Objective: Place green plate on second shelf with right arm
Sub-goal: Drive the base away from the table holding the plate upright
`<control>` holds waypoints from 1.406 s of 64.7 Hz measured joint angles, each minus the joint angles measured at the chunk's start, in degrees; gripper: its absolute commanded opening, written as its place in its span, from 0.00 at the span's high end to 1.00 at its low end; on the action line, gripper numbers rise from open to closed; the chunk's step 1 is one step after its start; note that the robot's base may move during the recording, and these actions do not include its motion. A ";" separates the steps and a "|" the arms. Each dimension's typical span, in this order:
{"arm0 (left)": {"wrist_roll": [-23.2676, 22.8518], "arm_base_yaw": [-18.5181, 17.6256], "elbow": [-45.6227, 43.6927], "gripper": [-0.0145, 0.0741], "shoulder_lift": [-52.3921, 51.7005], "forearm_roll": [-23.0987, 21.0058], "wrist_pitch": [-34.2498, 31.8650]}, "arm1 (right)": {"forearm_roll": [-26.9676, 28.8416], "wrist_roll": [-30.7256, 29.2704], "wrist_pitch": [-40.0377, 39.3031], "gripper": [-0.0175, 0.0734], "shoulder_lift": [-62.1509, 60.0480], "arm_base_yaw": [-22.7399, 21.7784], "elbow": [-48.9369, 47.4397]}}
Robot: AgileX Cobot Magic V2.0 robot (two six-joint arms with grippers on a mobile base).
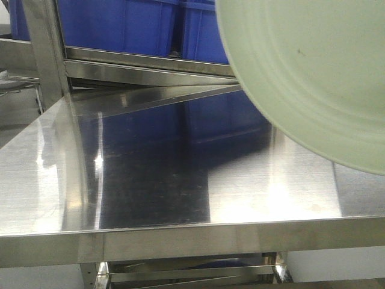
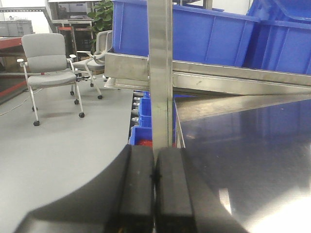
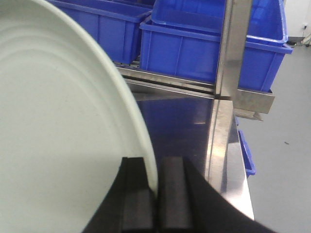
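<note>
The green plate (image 1: pixel 313 72) is pale sage green and hangs tilted in the air at the upper right of the front view, above the steel shelf surface (image 1: pixel 156 174). In the right wrist view the green plate (image 3: pixel 58 126) fills the left half. My right gripper (image 3: pixel 154 187) is shut on its rim, one finger on each side. My left gripper (image 2: pixel 154 179) is shut and empty, its black fingers pressed together, next to the shelf's upright post (image 2: pixel 160 73) at the left edge of the shelf.
Blue plastic bins (image 1: pixel 120 24) stand on the rack level behind and above the shelf surface. A second steel post (image 3: pixel 233 48) stands at the shelf's right side. Grey office chairs (image 2: pixel 46 68) stand on the floor to the left. More blue bins (image 2: pixel 146 121) sit lower down.
</note>
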 measured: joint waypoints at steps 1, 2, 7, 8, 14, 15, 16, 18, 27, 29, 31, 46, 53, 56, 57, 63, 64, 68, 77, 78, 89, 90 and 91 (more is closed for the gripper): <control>0.00 0.00 0.00 0.69 0.00 0.00 0.00 | 0.00 0.00 -0.11 0.75 0.00 0.00 0.19; 0.00 0.00 0.00 0.69 0.00 0.00 0.00 | 0.00 0.00 -0.26 0.75 0.00 0.00 0.27; 0.00 0.00 0.00 0.69 0.00 0.00 0.00 | 0.00 0.00 -0.85 0.75 0.00 0.00 0.38; 0.00 0.00 0.00 0.69 0.00 0.00 0.00 | 0.00 0.00 -0.98 0.75 0.00 0.00 0.38; 0.00 0.00 0.00 0.69 0.00 0.00 0.00 | 0.00 0.00 -1.42 0.75 0.00 0.00 0.38; 0.00 0.00 0.00 0.69 0.00 0.00 0.00 | 0.00 0.00 -1.48 0.75 0.00 0.00 0.38; 0.00 0.00 0.00 0.69 0.00 0.00 0.00 | -0.20 0.00 -1.59 0.75 0.00 0.00 0.38; 0.00 0.00 0.00 0.69 0.00 0.00 0.00 | -0.63 0.00 -1.70 0.75 0.00 0.00 0.38; 0.00 0.00 0.00 0.69 0.00 0.00 0.00 | -4.76 -0.09 -2.83 0.75 0.00 0.00 0.66; 0.00 0.00 0.00 0.69 0.00 0.00 0.00 | -5.71 -0.09 -3.13 0.75 0.00 0.00 0.81; 0.00 0.00 0.00 0.69 0.00 0.00 0.00 | -6.85 -0.09 -3.56 0.75 -0.21 -0.16 1.28; 0.00 0.00 0.00 0.69 0.00 0.00 0.00 | -8.82 -0.09 -5.99 0.75 -1.35 -8.11 5.10; 0.00 0.00 0.00 0.69 0.00 0.00 0.00 | -8.82 -0.09 -6.98 0.75 -3.90 -10.94 7.77; 0.00 0.00 0.00 0.69 0.00 0.00 0.00 | -8.82 -0.09 -7.95 0.75 -5.21 -11.32 9.14; 0.00 0.00 0.00 0.69 0.00 0.00 0.00 | -8.82 -0.09 -8.23 0.75 -5.64 -11.47 9.60; 0.00 0.00 0.00 0.69 0.00 0.00 0.00 | -8.32 -0.09 -10.56 0.75 -7.31 -11.47 12.35; 0.00 0.00 0.00 0.69 0.00 0.00 0.00 | -8.19 -0.09 -10.84 0.75 -7.44 -11.47 12.67; 0.00 0.00 0.00 0.69 0.00 0.00 0.00 | -7.89 -0.09 -11.49 0.75 -7.57 -11.47 13.64; 0.00 0.00 0.00 0.69 0.00 0.00 0.00 | -7.35 -0.09 -12.21 0.75 -7.57 -11.47 14.14; 0.00 0.00 0.00 0.69 0.00 0.00 0.00 | -7.23 -0.09 -12.37 0.75 -7.57 -11.47 14.14; 0.00 0.00 0.00 0.69 0.00 0.00 0.00 | -6.87 1.56 -13.18 0.75 -7.57 -11.47 14.76; 0.00 0.00 0.00 0.69 0.00 0.00 0.00 | -7.07 1.73 -13.16 0.75 -7.57 -11.47 14.87; 0.00 0.00 0.00 0.69 0.00 0.00 0.00 | -7.30 2.02 -13.16 0.75 -7.57 -11.47 14.85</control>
